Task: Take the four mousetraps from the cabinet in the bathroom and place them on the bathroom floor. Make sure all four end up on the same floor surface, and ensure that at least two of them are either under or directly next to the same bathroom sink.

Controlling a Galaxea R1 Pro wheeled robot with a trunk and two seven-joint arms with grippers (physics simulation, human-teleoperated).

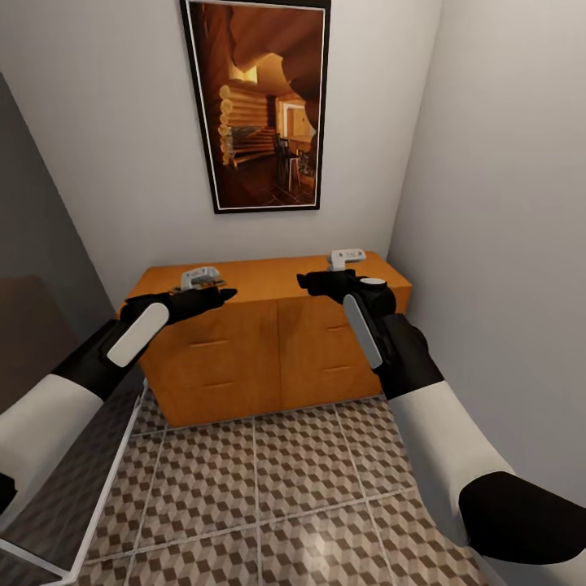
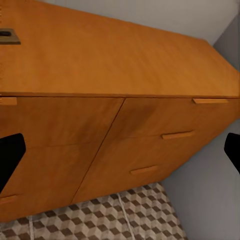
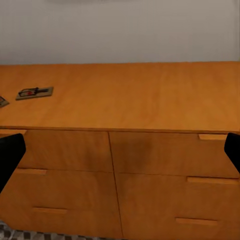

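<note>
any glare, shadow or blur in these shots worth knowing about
Head view: soft sheen on the bathroom floor tiles nearest the camera; the cabinet reads evenly lit. Right wrist view: one mousetrap is sharp enough to read, and a faint darker patch sits on the drawer fronts. Left wrist view: strongly tilted, fingertips just black blobs.

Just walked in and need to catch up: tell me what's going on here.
The robot stands facing the orange-brown wooden cabinet against the wall, below a framed picture. Both arms are stretched toward it: the left gripper and the right gripper hover near the front edge of its top, both open and holding nothing. A mousetrap lies flat on the cabinet top, untouched. Two small white objects show close to the grippers; what they are is unclear. No trap shows on the cube-patterned tile floor.
</note>
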